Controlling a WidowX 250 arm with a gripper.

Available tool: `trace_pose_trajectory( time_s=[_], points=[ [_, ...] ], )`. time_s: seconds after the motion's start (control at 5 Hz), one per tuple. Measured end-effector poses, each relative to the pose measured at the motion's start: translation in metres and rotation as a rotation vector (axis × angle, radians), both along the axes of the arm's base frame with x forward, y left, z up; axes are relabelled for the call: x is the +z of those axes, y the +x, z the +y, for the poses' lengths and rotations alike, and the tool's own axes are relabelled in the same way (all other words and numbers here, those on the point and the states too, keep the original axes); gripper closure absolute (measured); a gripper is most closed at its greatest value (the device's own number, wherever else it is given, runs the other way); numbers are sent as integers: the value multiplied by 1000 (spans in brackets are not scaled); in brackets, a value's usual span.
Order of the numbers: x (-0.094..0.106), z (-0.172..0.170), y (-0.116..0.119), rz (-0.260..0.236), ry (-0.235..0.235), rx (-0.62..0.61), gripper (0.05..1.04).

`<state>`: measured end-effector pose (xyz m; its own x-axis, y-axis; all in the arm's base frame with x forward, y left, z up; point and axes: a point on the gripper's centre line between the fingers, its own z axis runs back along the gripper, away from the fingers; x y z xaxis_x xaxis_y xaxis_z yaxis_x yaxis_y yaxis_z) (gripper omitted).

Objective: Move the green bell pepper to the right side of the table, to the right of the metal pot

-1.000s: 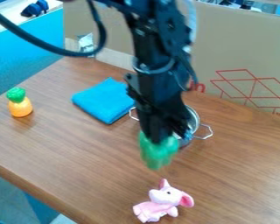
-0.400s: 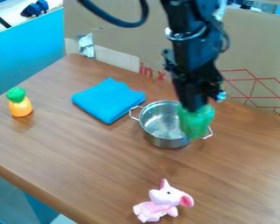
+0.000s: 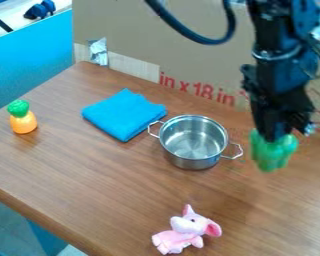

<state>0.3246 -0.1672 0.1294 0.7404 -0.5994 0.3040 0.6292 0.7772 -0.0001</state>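
wooden table [image 3: 109, 182] | toy pineapple [image 3: 24, 123] | folded blue cloth [image 3: 124, 115] | steel pot [image 3: 191, 162] | pink toy elephant [image 3: 187, 229]

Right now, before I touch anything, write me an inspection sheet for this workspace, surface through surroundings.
Surface: brown wood-grain table; spills, nothing seen.
Item in hand: green object, exact kind unclear.
Gripper: black gripper holds the green object, right of the pot in the view.
Other items: two-handled metal pot; folded blue cloth beside it; orange toy with green top at left; pink plush toy at the near side.
Cables: dark cable loops beside the arm.
Surroundings: cardboard behind, blue panel at left.
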Motion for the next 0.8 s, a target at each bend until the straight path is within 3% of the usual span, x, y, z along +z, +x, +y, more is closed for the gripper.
trace_pose_trajectory(
  time_s=[0.2, 0.4, 0.8],
  points=[
    [-27, -14, 9, 70, 34, -42, 851],
    [-43, -16, 24, 116, 24, -24, 851],
    [-46, -12, 39, 135, -3, -5, 795]
  ],
)
